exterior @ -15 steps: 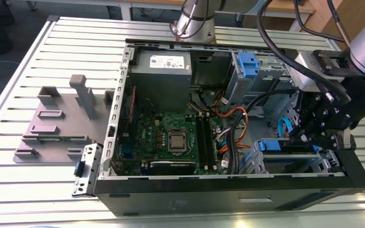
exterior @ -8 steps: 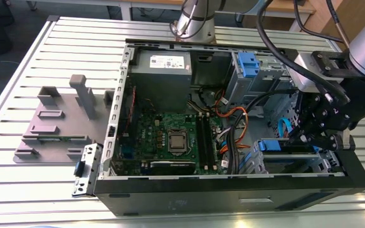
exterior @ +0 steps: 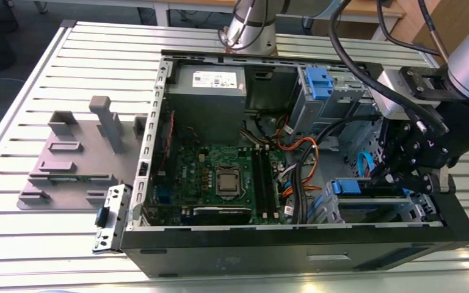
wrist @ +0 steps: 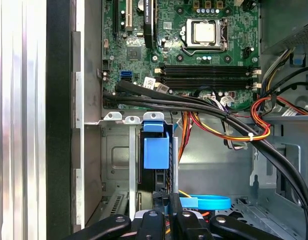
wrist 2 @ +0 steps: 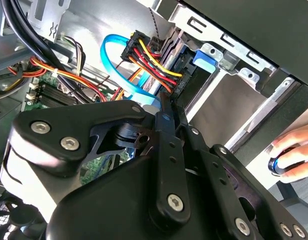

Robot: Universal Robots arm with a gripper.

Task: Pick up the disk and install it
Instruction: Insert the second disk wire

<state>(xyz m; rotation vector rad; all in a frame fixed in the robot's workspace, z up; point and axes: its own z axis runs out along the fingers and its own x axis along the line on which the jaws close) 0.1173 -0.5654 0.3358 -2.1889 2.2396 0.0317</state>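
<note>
Slatted metal table point(exterior: 22, 244) carries an open case point(exterior: 300, 256) (hand point(exterior: 388, 180) inside).

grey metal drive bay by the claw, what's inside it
The disk's blue plastic rail tab and a dark edge stand in the grey metal bay. Its faces are covered by bay walls and the black claw.

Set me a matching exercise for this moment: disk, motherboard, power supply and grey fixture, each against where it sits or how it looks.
1 disk
2 motherboard
3 power supply
4 grey fixture

A on the table, outside the case
B in the drive bay, right at the hand
C green, flat on the case floor
D inside the case, bearing a white sticker

Pairs: 1-B, 2-C, 3-D, 4-A
</note>
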